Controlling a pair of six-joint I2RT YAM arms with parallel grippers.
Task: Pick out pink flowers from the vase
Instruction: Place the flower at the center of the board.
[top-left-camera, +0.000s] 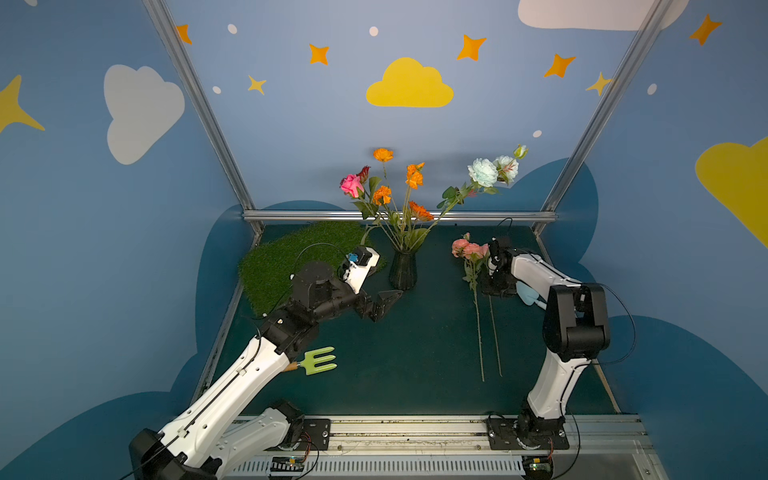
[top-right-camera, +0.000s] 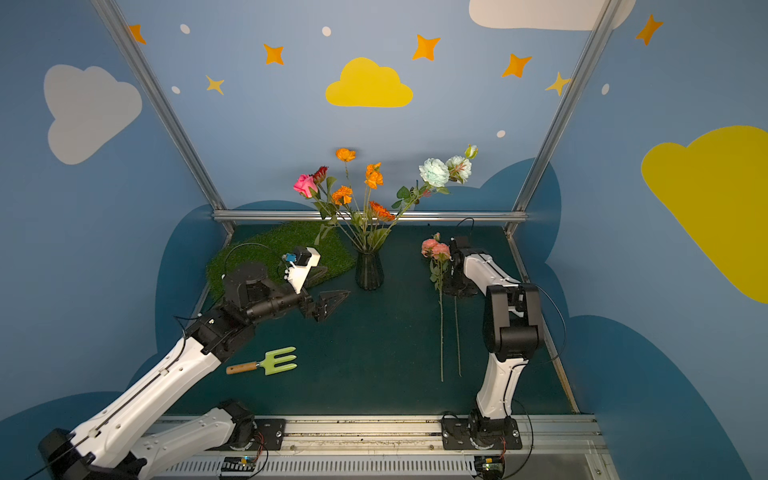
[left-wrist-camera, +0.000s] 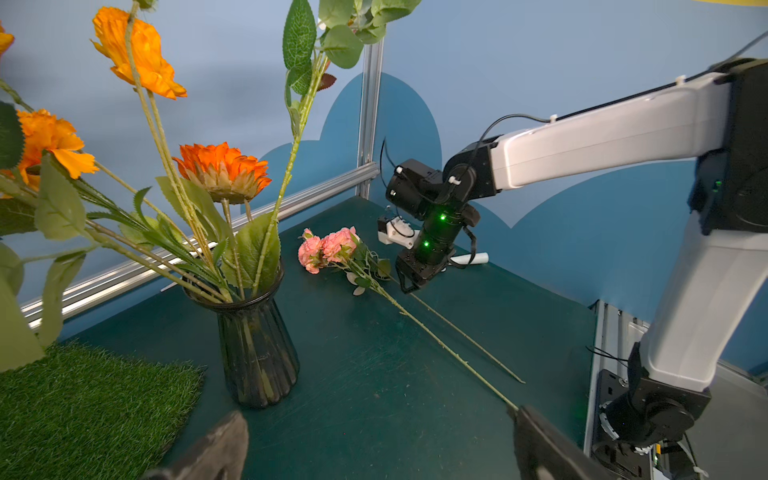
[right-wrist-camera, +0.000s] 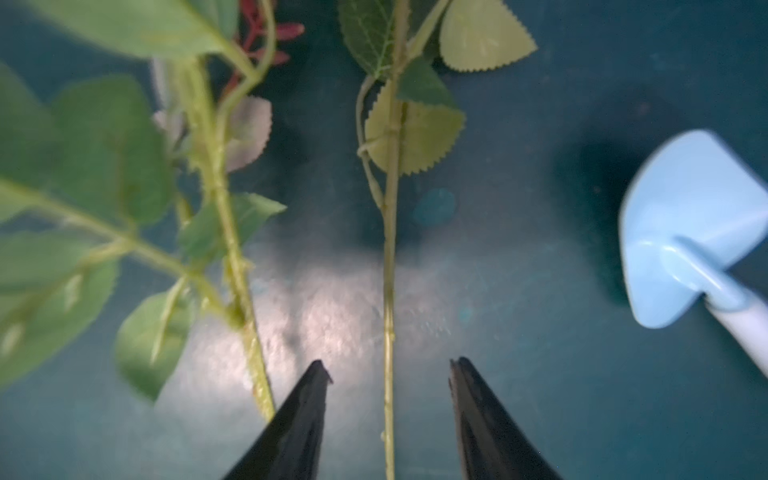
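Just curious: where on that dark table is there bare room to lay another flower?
Free: the middle, between the green garden fork and the two long stems.
Crowded: around the dark ribbed glass vase and the peach-pink blooms.

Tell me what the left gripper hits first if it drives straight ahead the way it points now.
Most likely the right arm. The left gripper, jaws open, points past the front of the vase toward that arm in both top views, and the left wrist view shows the right gripper ahead between the fingers. Depth is uncertain; it might pass slightly beside it.
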